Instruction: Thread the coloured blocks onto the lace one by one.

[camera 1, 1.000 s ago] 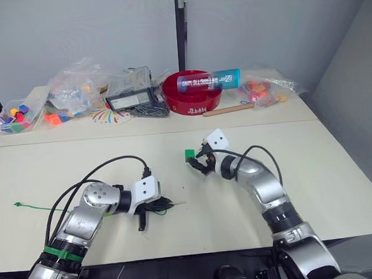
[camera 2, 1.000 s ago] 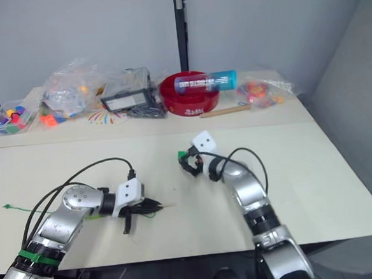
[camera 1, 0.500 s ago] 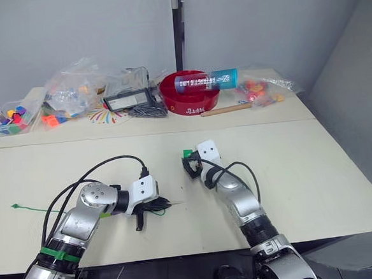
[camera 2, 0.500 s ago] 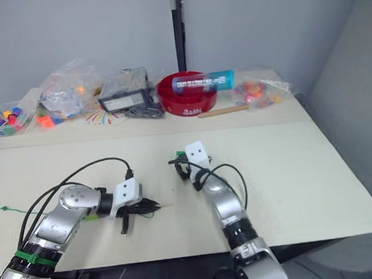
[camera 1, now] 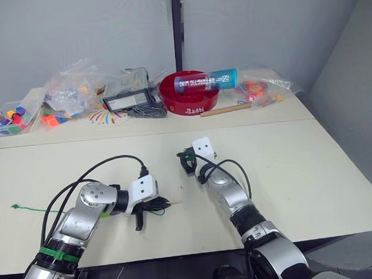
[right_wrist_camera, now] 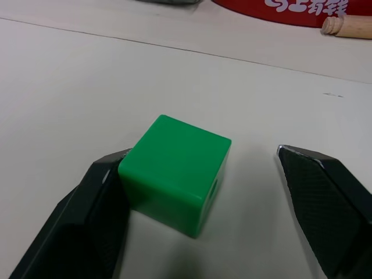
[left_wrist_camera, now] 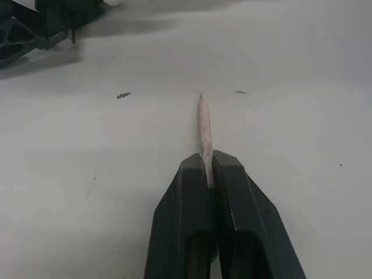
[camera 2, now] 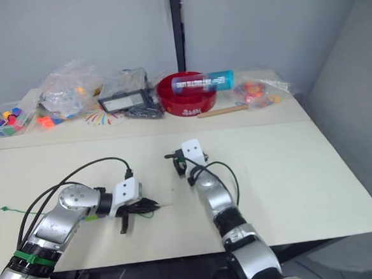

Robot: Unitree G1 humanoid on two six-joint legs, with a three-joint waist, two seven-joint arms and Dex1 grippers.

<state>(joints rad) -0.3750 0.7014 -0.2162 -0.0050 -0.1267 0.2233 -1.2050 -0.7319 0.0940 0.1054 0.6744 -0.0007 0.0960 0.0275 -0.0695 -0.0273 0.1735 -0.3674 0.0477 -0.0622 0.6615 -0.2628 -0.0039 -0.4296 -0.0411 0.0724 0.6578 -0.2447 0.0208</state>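
A green block [right_wrist_camera: 174, 174] lies on the table between the open fingers of my right gripper [right_wrist_camera: 200, 156], touching one finger [right_wrist_camera: 93, 215] and apart from the other [right_wrist_camera: 325, 197]. In the left eye view that gripper [camera 1: 186, 160] is at mid-table. My left gripper [camera 1: 154, 209] is shut on the lace [camera 1: 31, 207], a thin green string trailing left to its knotted end. The lace's pale stiff tip [left_wrist_camera: 203, 122] sticks out past the shut fingers [left_wrist_camera: 232, 192] and points toward the right gripper [left_wrist_camera: 35, 29].
Along the back of the table stand a red bowl [camera 1: 192, 91] with a blue tube [camera 1: 205, 81] across it, a wooden stick [camera 1: 225, 109], a black device [camera 1: 130, 99], plastic bags of toy pieces [camera 1: 74, 90] and a tub of coloured pieces [camera 1: 15, 117].
My right gripper has shifted left and its forearm has swung inward, so its fingers now straddle the green block. The left gripper has kept still with the lace.
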